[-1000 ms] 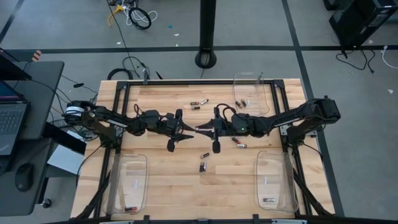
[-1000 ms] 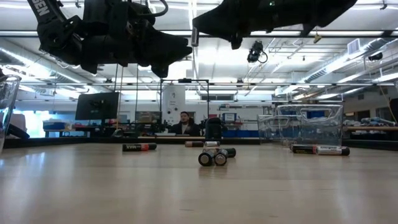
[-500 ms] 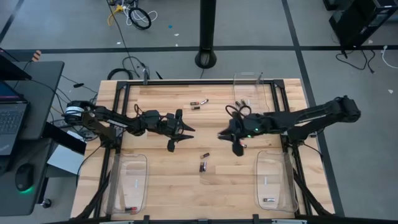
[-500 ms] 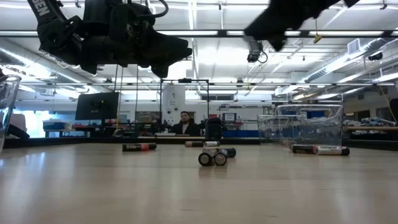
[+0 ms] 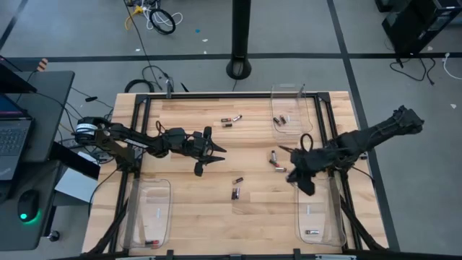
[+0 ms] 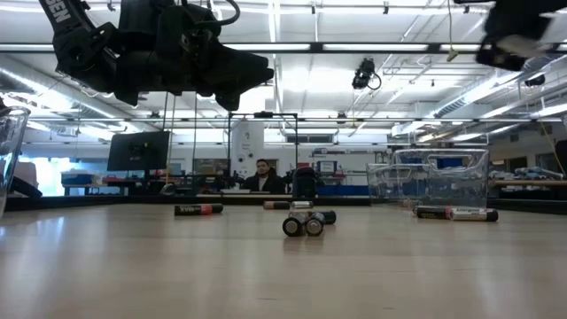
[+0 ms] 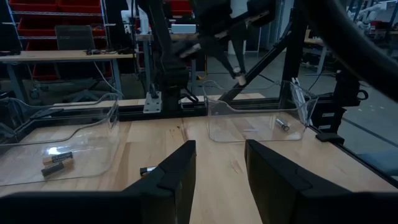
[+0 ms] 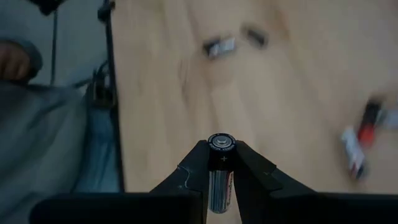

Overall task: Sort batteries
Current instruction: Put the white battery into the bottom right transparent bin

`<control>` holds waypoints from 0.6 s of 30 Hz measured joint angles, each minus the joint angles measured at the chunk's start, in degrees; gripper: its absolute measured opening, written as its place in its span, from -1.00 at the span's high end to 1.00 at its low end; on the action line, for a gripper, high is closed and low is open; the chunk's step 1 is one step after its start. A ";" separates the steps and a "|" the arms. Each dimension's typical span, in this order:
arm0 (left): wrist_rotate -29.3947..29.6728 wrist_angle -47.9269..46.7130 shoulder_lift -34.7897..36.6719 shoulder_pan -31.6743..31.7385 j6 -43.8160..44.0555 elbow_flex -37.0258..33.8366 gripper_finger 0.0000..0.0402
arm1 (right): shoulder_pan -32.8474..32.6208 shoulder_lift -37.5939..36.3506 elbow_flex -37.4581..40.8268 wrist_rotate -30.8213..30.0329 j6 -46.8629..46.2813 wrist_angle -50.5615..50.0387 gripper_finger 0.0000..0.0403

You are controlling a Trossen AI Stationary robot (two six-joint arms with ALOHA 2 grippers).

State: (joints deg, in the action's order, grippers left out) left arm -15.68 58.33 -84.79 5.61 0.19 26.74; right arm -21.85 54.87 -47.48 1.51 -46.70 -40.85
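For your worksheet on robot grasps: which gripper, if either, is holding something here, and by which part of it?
The right gripper holds a black battery, pinched across its body just below the plus-marked end. The left gripper is open and holds nothing.

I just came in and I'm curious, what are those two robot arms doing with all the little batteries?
They're sorting batteries into clear trays. The right gripper has its jaws shut on a black battery, up near the front right tray. The left gripper waits open above the table. More loose batteries lie in the middle.

The wooden counter [image 5: 195,202] carries three clear plastic trays [image 5: 149,209] and scattered batteries [image 5: 236,191] beneath both raised pincers.
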 joint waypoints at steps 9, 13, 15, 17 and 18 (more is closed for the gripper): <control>1.76 0.00 0.00 0.02 -0.36 0.00 0.27 | -9.23 0.62 0.00 8.05 -17.18 -14.62 0.71; 2.14 -0.19 0.00 0.02 -1.46 0.00 0.27 | -11.75 1.87 0.00 8.11 -19.14 -23.24 0.71; 2.12 -0.20 0.02 0.02 -1.46 0.00 0.27 | -12.51 2.48 0.10 7.48 -18.70 -24.55 0.71; 2.12 -0.20 0.02 0.02 -1.46 0.00 0.27 | -12.92 2.95 0.98 7.08 -17.50 -23.24 0.71; 2.12 -0.23 0.02 0.02 -1.46 0.00 0.27 | -12.96 3.23 1.62 6.97 -17.01 -22.40 0.71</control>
State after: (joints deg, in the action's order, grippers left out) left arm -13.56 58.10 -84.77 5.63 -1.28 26.74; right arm -34.81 58.10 -45.86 8.48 -63.71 -63.25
